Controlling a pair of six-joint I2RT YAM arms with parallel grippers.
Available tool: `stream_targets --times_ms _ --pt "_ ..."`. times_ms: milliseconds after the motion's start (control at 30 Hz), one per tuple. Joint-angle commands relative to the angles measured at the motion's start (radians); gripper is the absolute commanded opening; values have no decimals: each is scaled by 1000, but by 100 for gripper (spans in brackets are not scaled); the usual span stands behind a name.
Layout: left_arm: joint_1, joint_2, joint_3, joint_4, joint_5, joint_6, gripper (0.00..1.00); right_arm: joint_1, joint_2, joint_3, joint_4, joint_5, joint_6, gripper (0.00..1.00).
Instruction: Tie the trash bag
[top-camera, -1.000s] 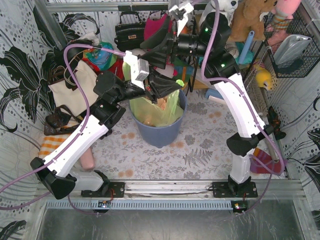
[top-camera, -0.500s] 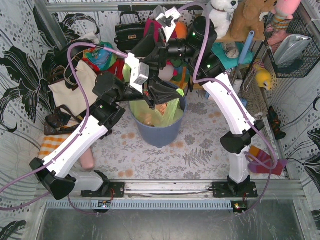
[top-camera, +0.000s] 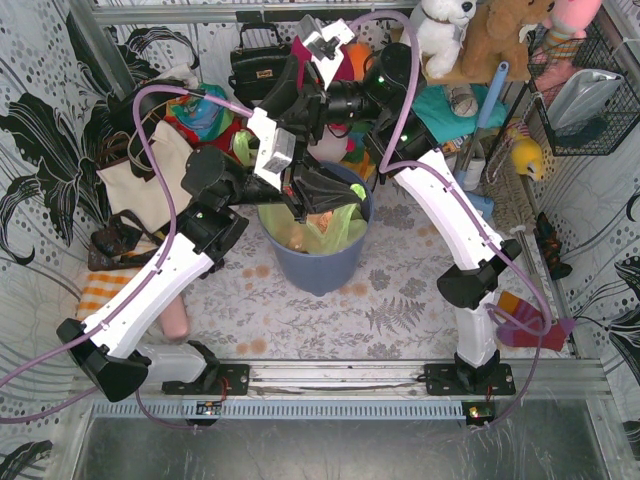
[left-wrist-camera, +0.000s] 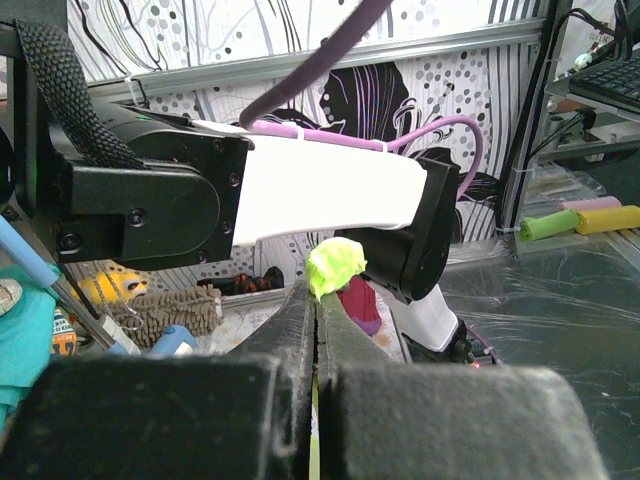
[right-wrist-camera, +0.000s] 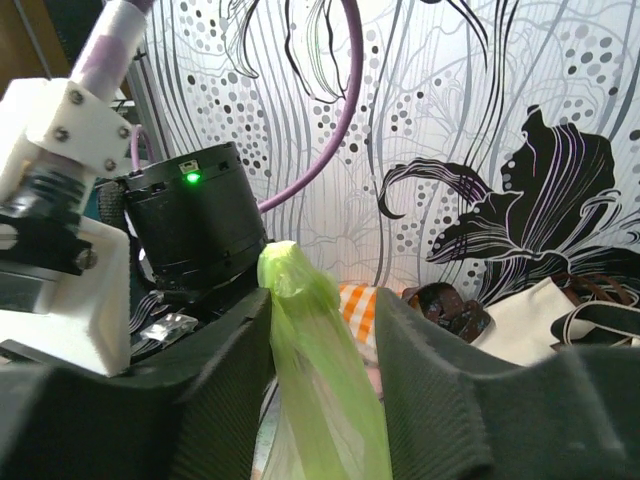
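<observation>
1. The trash bag (top-camera: 322, 228) sits inside the blue-grey bin (top-camera: 318, 272) at the middle of the table. Orange paper shows through its green film, and two twisted ears of it are drawn up out of the mouth.
2. The left gripper (left-wrist-camera: 316, 300) is pressed tight shut on a thin edge of film over the right side of the bin's mouth. Only a small green nub pokes out past its tips.
3. The right gripper (right-wrist-camera: 320, 300) stands about half closed around the other ear, a thick twisted strand that touches only the left-hand finger. That ear is not yet held firmly. It hangs at the far left of the bin, so the two wrists cross above it.
4. With so little film past the left tips, a sharp pull could slip the nub free and drop that ear back into the bin.
5. The right strand could slide through if it is tugged before the jaws tighten.
6. Too hard a pull might stretch or tear the thin film, or lift the bag and tip the bin.
7. The wrists are crowded together. Crossing further could knock the right fingers against the left arm's white camera block (top-camera: 275, 150) or catch the purple cable (top-camera: 160, 88).
8. A black handbag (top-camera: 258, 62) lies just beyond the right gripper, soft toys (top-camera: 500, 30) at the far right and a canvas tote (top-camera: 150, 180) at the left. A wide swing toward the far side could brush them.
</observation>
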Motion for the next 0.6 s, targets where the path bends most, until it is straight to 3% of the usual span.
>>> stream_targets --times_ms 0,267,533,567 --pt "-3 -10 -6 55 22 -18 0 6 -3 5 152 -44 88 40" --pt "-2 -14 -8 36 17 -4 0 6 -17 -20 155 -53 93 0" --pt "-3 -41 -36 50 58 -1 0 6 -64 -68 103 -17 33 0" --pt "-3 -46 -44 58 66 0 0 6 -62 -61 100 -24 36 11"
